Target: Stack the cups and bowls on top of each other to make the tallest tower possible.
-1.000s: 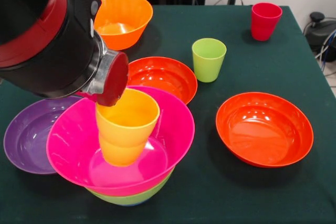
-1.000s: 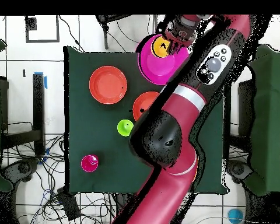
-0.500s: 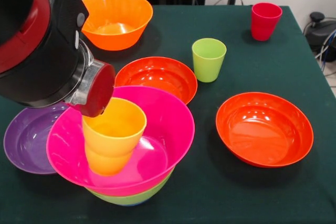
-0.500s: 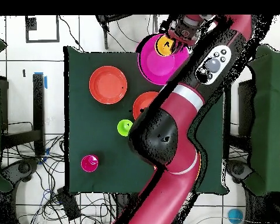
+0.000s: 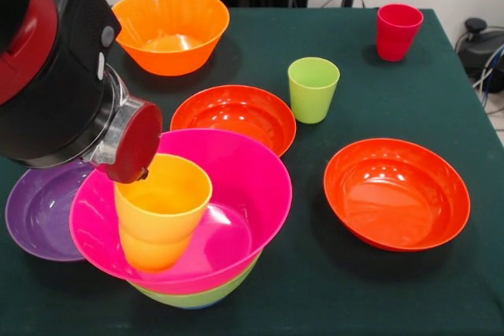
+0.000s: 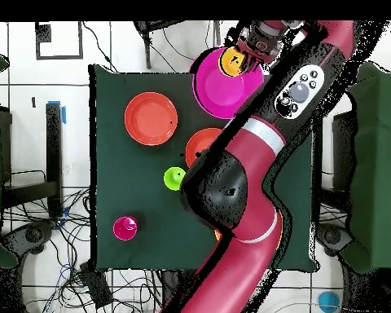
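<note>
Gripper sits at the left rim of the yellow-orange cup; its red end cap touches or overlaps the cup's lip. Can't tell how far it is spread or whether it actually has the cup. Cup is tilted, base down inside the magenta bowl near that bowl's left wall. Magenta bowl is nested in a lime-green bowl, only a sliver of green showing under it; those two and a blue bowl under them make up the tower at the front-left of the bench.

Purple bowl is partly tucked under the magenta rim on the left. Red-orange bowl touches the magenta bowl from behind. Second red-orange bowl stands apart on the right. Lime green cup is upright just right of the first red-orange bowl. Deep orange bowl far left, red cup far right, both alone.
</note>
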